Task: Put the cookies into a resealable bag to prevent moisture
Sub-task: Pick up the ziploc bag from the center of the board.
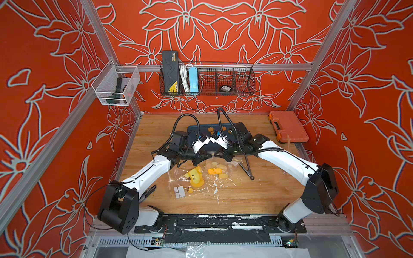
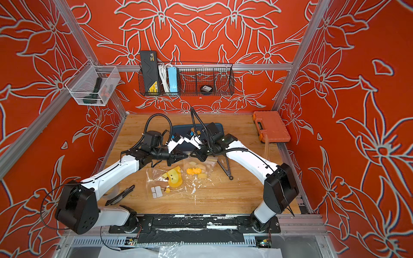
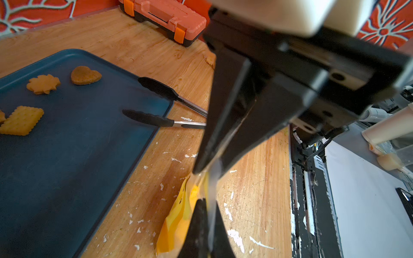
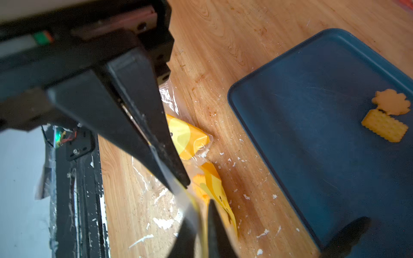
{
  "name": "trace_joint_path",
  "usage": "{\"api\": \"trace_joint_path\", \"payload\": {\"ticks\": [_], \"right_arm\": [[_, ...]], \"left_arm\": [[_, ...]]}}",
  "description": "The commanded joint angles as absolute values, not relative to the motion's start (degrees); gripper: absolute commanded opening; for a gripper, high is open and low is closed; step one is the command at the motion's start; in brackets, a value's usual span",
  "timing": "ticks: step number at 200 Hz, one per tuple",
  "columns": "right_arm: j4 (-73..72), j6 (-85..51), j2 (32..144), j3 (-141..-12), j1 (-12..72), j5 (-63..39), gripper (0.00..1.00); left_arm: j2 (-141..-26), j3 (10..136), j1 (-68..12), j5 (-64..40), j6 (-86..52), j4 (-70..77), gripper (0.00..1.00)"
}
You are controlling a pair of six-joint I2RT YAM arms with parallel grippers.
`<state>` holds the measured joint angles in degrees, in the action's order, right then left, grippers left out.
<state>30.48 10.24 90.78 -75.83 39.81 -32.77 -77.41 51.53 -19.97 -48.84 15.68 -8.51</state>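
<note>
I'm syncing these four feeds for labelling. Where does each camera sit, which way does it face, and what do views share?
Top views: high above the robot's bases, facing down toward the back wall over the table; both arms, left tool and right tool show.
Left wrist: on the left arm, facing along its shut tool to the resealable bag and tray.
Right wrist: on the right arm, facing along its shut tool to the same bag.
Shared: both wrist views show bag, tray and cookies.
</note>
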Motion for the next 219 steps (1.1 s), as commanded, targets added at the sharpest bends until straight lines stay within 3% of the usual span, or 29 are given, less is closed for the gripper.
{"api": "trace_joint_path", "payload": {"ticks": [1, 7, 16, 20, 26, 29, 47, 55, 60, 64, 71, 89, 97, 101, 105, 110, 131, 138, 144, 152, 171, 179, 185, 191, 197, 219], "right_arm": [[28.15, 10.6, 90.97, -74.92, 40.31, -35.2, 0.0], [27.87, 10.46, 91.05, -74.95, 40.4, -35.33, 0.01], [26.38, 9.75, 90.76, -74.35, 40.41, -34.5, 0.19], [25.66, 9.43, 90.63, -74.0, 40.35, -34.2, 0.21], [25.16, 9.16, 90.5, -73.75, 40.39, -34.1, 0.11], [25.18, 9.12, 90.51, -73.79, 40.43, -34.2, 0.0], [26.1, 9.66, 91.28, -74.83, 40.39, -35.48, 0.0], [25.51, 9.35, 91.41, -74.79, 40.47, -35.01, 0.19], [24.87, 9.09, 91.35, -74.5, 40.38, -34.77, 0.23], [24.49, 8.9, 91.3, -74.3, 40.37, -34.65, 0.2], [24.67, 8.79, 91.32, -74.35, 40.46, -34.81, 0.0], [25.53, 9.31, 92.06, -75.23, 40.51, -36.34, 0.0], [24.63, 8.95, 91.83, -74.79, 40.47, -35.9, 0.16], [23.83, 8.68, 91.59, -74.32, 40.51, -35.67, 0.19], [23.08, 8.35, 91.27, -73.86, 40.52, -35.55, 0.17], [22.65, 8.11, 91.02, -73.53, 40.5, -35.68, 0.0], [23.09, 8.47, 91.31, -73.95, 40.5, -37.52, 0.0], [22.39, 8.1, 91.27, -73.64, 40.51, -37.07, 0.13], [21.65, 7.87, 91.15, -73.2, 40.52, -36.85, 0.15], [21.37, 7.74, 91.1, -73.02, 40.5, -36.83, 0.0], [22.1, 8.01, 91.64, -73.56, 40.44, -37.92, 0.0], [21.57, 7.66, 91.59, -73.29, 40.51, -37.37, 0.14], [20.57, 7.29, 91.35, -72.78, 40.47, -36.83, 0.19], [19.73, 6.83, 91.07, -72.3, 40.47, -36.37, 0.15], [19.54, 6.69, 90.82, -72.16, 40.52, -36.31, 0.0], [20.26, 6.79, 90.88, -72.61, 40.47, -37.04, 0.0]], "left_arm": [[-75.94, 51.15, -20.21, -51.14, 17.49, -8.24, 0.0], [-75.87, 51.13, -20.21, -51.19, 17.49, -8.21, 0.0], [-75.85, 51.15, -20.21, -51.31, 17.49, -8.21, 0.0], [-75.85, 51.15, -20.23, -51.33, 17.48, -8.18, 0.0], [-75.87, 51.15, -20.22, -51.32, 17.49, -8.19, 0.0], [-75.85, 51.15, -20.21, -51.31, 17.49, -8.22, 0.0], [-75.81, 51.02, -20.21, -51.48, 17.53, -8.15, 0.0], [-75.84, 51.06, -20.21, -51.67, 17.58, -8.14, 0.0], [-75.81, 51.05, -20.21, -51.65, 17.58, -8.11, 0.0], [-75.76, 51.1, -20.21, -51.62, 17.58, -8.1, 0.0], [-75.83, 51.15, -20.21, -51.68, 17.58, -8.1, 0.0], [-75.71, 51.06, -20.21, -51.68, 17.58, -8.09, 0.0], [-75.78, 51.07, -20.21, -51.69, 17.58, -8.1, 0.0], [-75.78, 51.14, -20.21, -51.75, 17.56, -8.09, 0.0], [-75.76, 51.11, -20.21, -51.77, 17.58, -8.21, 0.0], [-75.79, 51.1, -20.21, -51.74, 17.66, -8.22, 0.0], [-75.62, 51.04, -20.21, -51.68, 17.67, -8.14, 0.0], [-75.67, 51.06, -20.21, -51.72, 17.6, -8.09, 0.0], [-75.82, 51.15, -20.21, -51.77, 17.64, -8.17, 0.0], [-75.77, 51.1, -20.21, -51.71, 17.67, -8.28, 0.0], [-75.6, 51.06, -20.17, -51.7, 17.67, -8.19, 0.0], [-75.67, 51.05, -20.21, -51.76, 17.62, -8.2, 0.0], [-75.69, 51.06, -20.21, -51.84, 17.67, -8.19, 0.0], [-75.75, 51.14, -20.21, -51.81, 17.67, -8.3, 0.0], [-75.7, 51.08, -20.21, -51.81, 17.73, -8.26, 0.0], [-75.59, 51.07, -20.21, -51.75, 17.66, -8.18, 0.0]]}}
